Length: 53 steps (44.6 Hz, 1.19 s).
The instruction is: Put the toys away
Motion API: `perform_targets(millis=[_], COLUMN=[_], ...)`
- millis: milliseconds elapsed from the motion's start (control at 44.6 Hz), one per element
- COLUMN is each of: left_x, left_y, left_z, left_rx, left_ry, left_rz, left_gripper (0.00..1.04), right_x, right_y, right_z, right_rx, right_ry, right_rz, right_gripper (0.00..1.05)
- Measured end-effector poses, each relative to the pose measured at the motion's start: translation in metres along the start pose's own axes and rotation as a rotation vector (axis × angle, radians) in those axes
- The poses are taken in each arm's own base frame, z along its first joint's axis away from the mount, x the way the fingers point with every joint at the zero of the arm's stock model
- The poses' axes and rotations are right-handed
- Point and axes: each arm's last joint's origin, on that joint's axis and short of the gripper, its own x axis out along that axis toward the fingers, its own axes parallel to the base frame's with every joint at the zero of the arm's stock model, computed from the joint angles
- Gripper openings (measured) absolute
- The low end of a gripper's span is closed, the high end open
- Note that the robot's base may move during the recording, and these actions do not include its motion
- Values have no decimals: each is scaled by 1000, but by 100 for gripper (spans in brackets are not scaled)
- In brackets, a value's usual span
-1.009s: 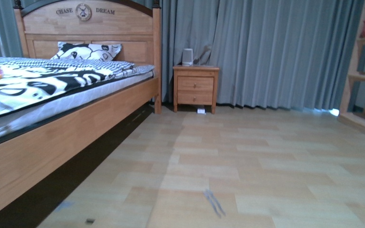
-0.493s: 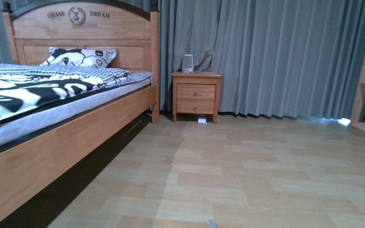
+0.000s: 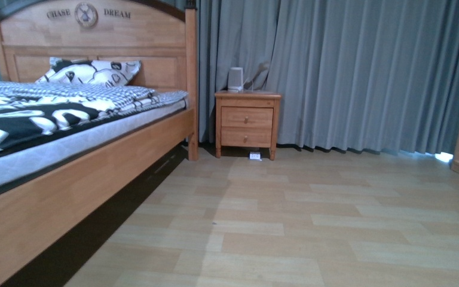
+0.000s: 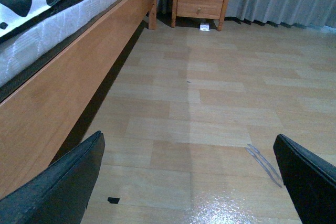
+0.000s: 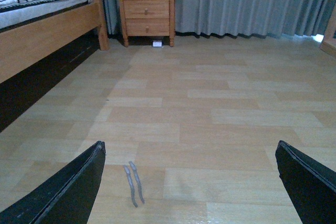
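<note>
Toys: location cannot be told; none of the three views takes them in.

Left gripper [image 4: 189, 135]: the two dark fingers [image 4: 68, 182] are spread wide, nothing between them, nothing touched. Bare wooden floor [image 4: 210, 103] shows through the gap. A pair of grey scuff marks [image 4: 262, 161] lies on the boards near one finger. A small black fleck [image 4: 113, 200] lies just beside the other. Past that same finger runs the bed [image 4: 63, 87], its wooden side rail well clear of the tip.

Right gripper [image 5: 190, 142]: fingers [image 5: 68, 192] equally wide apart, holding nothing and touching nothing. The scuff marks [image 5: 134, 182] lie between them, closer to the finger on the bed side.

Far ahead of both pairs of fingers:
- nightstand [image 3: 246, 122], two drawers, against the grey curtain [image 3: 364, 72], just beside the bed's headboard
- small white object [image 3: 235, 79] on top of it
- white tag [image 3: 254, 155] on the floor at its foot
- black-and-white pillow [image 3: 89, 72] propped against the headboard

Front view shows neither arm.
</note>
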Motion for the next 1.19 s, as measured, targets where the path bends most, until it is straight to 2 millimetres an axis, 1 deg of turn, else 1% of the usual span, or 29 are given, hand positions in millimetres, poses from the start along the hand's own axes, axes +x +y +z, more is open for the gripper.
perform_targets(millis=[1189], left_x=[0], left_y=[0], left_z=[-1], left_rx=[0], left_ry=[6], left_rz=[0], left_gripper=[99], right_x=[0], right_y=[0], right_z=[0], right_rx=[0], right_ry=[0], right_rz=[0], right_gripper=[99])
